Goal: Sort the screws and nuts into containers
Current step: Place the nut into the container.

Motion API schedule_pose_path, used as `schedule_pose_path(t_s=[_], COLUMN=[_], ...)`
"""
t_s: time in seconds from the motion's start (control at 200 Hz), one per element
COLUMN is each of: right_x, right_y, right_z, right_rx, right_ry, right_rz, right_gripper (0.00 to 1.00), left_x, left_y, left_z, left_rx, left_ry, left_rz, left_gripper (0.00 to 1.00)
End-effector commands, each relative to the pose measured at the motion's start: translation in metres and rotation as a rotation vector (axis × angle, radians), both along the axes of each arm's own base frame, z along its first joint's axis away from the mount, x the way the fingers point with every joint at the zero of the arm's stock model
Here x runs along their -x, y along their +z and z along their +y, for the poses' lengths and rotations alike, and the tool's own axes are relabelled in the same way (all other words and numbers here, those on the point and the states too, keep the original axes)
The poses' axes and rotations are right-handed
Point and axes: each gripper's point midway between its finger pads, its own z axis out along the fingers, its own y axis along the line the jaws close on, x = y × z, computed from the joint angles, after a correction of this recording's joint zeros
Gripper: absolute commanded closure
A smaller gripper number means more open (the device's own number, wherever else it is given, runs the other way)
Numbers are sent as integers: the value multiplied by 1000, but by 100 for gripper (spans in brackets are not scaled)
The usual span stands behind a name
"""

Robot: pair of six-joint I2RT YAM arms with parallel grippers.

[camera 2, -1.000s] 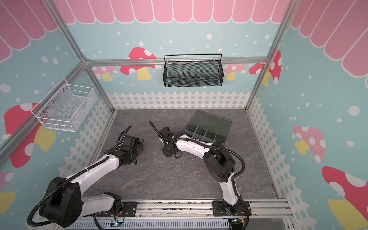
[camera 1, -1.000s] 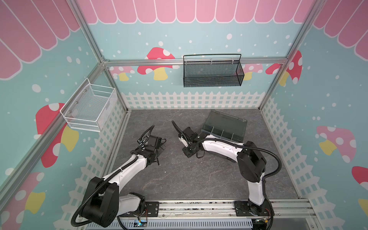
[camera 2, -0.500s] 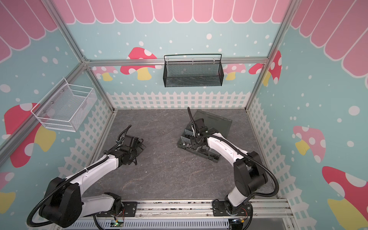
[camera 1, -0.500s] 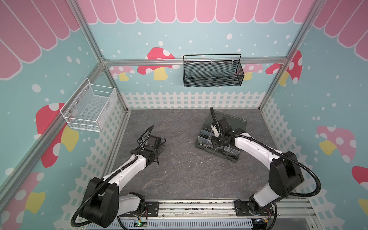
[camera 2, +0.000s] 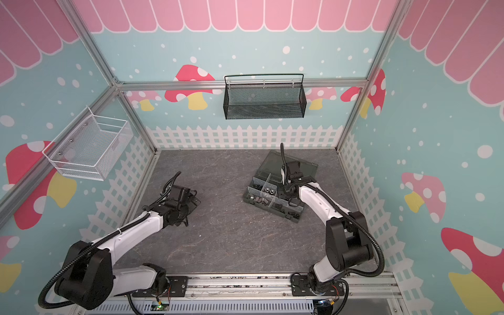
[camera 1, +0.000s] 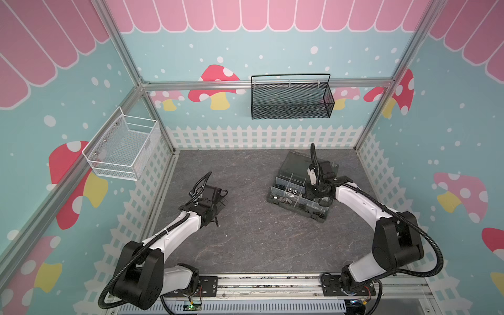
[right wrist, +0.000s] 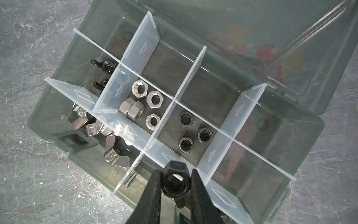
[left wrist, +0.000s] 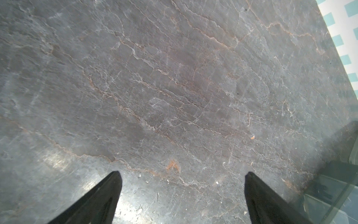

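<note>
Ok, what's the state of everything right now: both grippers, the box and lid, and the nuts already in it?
left gripper: open, empty, over bare table.
right gripper: shut on a black nut, above the organizer box.
lid: open.
silver nuts: loose together in one cell.
black nuts: three, in the neighbouring cell.

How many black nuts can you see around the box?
4. Three black nuts share one cell of the organizer box. The fourth black nut is pinched in the right gripper. Others may hide behind dividers.
</note>
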Motion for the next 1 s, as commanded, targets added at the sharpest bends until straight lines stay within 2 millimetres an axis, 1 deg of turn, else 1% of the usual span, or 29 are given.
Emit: schedule_pose_path(t_s=[0.0, 0.155, 0.2, 0.4, 0.59, 0.72, 0.801, 0.996], right_x=[-3, -6, -6, -5, -1, -1, -1, -1], right_y=[-11, -22, -23, -31, -34, -31, -28, -16], right_z=[-1, -3, -4, -7, -8, -8, -9, -11], right_rx=[-3, 9, 13, 29, 30, 28, 29, 30], right_ry=[11, 8, 7, -4, -6, -7, -11, -21], right_rz=[17, 37, 40, 56, 66, 57, 49, 21], right_gripper=[100, 100, 98, 83, 73, 66, 63, 61], left_x=[-6, -5, -6, -5, -5, -5, -5, -5], left_y=[6, 5, 5, 5, 5, 4, 4, 6], left_z=[-1, 0, 0, 0, 1, 1, 1, 2], left_rx=[4, 1, 2, 1, 0, -1, -2, -5], left_ry=[5, 5, 6, 8, 10, 9, 8, 9], left_rz=[-15, -11, -11, -13, -14, -11, -12, -16], left_gripper=[0, 0, 0, 0, 0, 0, 0, 0])
